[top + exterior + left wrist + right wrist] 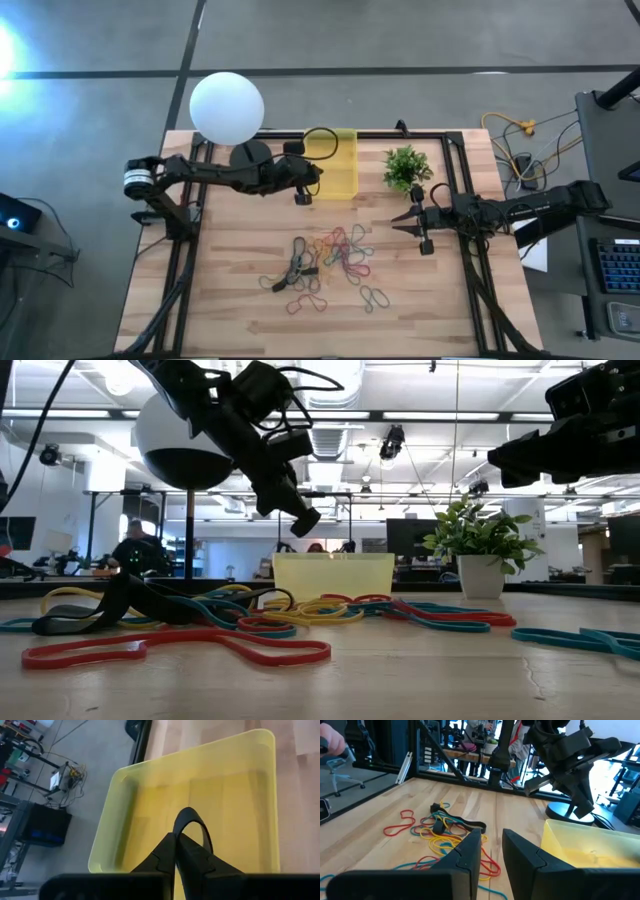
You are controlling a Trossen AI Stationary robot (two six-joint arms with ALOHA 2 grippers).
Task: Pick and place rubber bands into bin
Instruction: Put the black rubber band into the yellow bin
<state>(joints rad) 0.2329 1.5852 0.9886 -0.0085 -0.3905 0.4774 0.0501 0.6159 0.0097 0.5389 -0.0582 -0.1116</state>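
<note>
The yellow bin stands at the table's far edge, between the lamp and the plant. My left gripper hangs over the bin's left part, shut on a black rubber band. The other rubber bands, in red, yellow, teal, grey and black, lie tangled on the wood in the table's middle. My right gripper waits at the table's right, level and open, with nothing between its fingers; it points toward the pile. My left gripper pinches the black rubber band between its two shut fingertips, at one end of the loop. The fingers slant downward from the table's left. The rest of the loop sticks out past the tips, lifted clear above the bin's floor.
A white globe lamp on a dark base stands at the far left, next to the bin. A small potted plant stands to the bin's right. Black frame rails run along the table's sides and far edge.
</note>
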